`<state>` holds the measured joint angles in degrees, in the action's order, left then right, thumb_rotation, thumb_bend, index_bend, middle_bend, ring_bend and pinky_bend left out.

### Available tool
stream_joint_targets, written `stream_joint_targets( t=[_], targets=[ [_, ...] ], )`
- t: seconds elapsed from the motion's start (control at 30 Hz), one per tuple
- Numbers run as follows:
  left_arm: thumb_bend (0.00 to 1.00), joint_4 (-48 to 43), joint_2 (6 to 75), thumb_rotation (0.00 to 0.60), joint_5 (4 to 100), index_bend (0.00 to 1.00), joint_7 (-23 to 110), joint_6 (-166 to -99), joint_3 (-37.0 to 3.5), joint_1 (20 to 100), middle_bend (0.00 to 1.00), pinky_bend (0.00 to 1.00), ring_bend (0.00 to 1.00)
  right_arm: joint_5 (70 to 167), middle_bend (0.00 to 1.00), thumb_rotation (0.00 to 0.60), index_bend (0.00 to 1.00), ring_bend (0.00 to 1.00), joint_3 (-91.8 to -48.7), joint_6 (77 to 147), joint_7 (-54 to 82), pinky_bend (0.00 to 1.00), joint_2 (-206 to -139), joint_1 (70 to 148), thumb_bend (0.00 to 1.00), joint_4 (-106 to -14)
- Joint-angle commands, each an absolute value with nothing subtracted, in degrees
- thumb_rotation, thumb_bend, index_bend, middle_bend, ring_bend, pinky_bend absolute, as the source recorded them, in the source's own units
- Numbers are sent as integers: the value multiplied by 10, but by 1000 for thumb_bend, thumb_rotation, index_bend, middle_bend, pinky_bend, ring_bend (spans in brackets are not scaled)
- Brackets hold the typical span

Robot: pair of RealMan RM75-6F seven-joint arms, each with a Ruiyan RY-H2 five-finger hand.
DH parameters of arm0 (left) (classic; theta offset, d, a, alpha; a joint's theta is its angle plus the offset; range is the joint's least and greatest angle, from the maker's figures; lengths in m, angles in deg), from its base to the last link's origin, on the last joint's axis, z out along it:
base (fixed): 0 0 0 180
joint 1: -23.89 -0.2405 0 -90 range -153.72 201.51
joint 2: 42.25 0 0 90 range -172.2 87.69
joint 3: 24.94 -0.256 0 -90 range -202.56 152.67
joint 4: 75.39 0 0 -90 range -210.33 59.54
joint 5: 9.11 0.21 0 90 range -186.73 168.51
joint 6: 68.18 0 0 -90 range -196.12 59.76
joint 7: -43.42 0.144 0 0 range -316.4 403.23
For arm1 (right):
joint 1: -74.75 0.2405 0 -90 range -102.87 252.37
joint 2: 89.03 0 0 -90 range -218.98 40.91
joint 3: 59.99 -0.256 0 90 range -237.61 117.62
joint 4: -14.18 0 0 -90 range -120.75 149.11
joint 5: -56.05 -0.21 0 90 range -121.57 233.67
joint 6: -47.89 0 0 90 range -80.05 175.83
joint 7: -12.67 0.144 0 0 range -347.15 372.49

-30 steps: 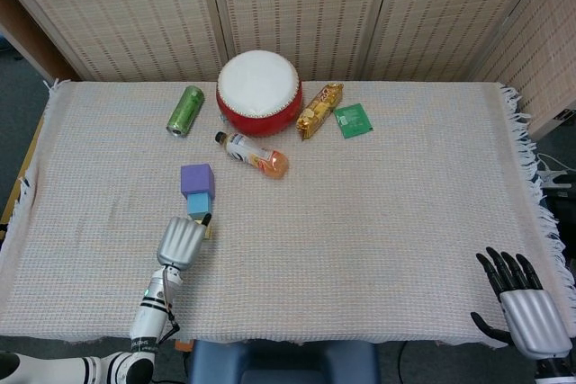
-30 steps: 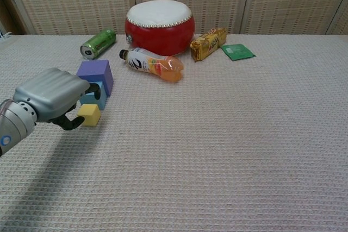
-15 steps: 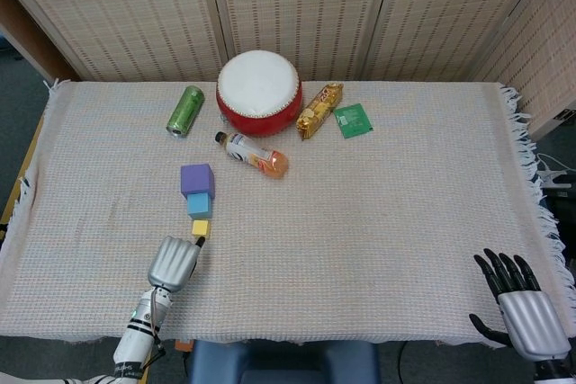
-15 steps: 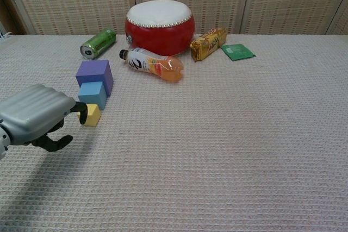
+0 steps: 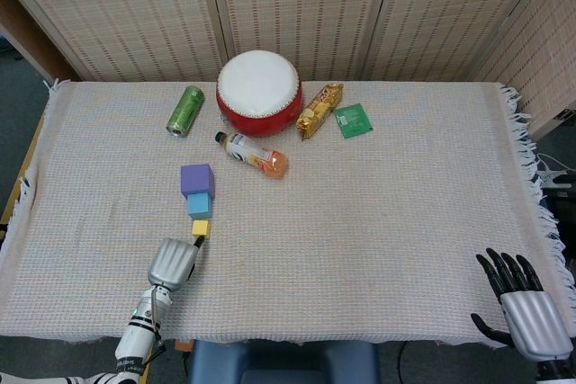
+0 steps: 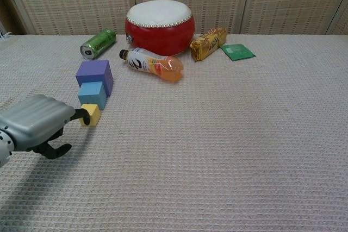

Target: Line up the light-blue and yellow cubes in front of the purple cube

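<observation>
Head view alone shows right hand [image 5: 531, 308], fingers [image 5: 506, 270] spread

Left hand [image 5: 173, 263] low, back up, fingers [image 6: 83, 115] curled forward. Right hand [image 5: 531, 316] flat, fingers spread.

Bright, even light; a soft, long shadow from the left arm, sharp focus throughout

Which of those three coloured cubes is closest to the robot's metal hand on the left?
The yellow cube, the smallest, at the near end of the row. A fingertip of the left hand reaches it; the blue cube and purple cube lie farther back.
</observation>
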<state>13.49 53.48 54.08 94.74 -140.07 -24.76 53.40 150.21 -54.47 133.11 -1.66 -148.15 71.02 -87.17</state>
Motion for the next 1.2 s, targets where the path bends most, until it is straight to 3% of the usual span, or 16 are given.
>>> stream_joint_targets(
  t=[0.03,1.2],
  targets=[
    [392,134,534,600,539,256,948,-1399,-245,534,1000,1000,1000,1501,0,462,0,0,-545,1330,-16,0,-1481,710,26,-872],
    [392,114,540,600,511,244,943,-1374,-220,544,1000,1000,1000,1496,0,463,0,0,-548,1329,-16,0,-1481,711,26,-873]
  ],
)
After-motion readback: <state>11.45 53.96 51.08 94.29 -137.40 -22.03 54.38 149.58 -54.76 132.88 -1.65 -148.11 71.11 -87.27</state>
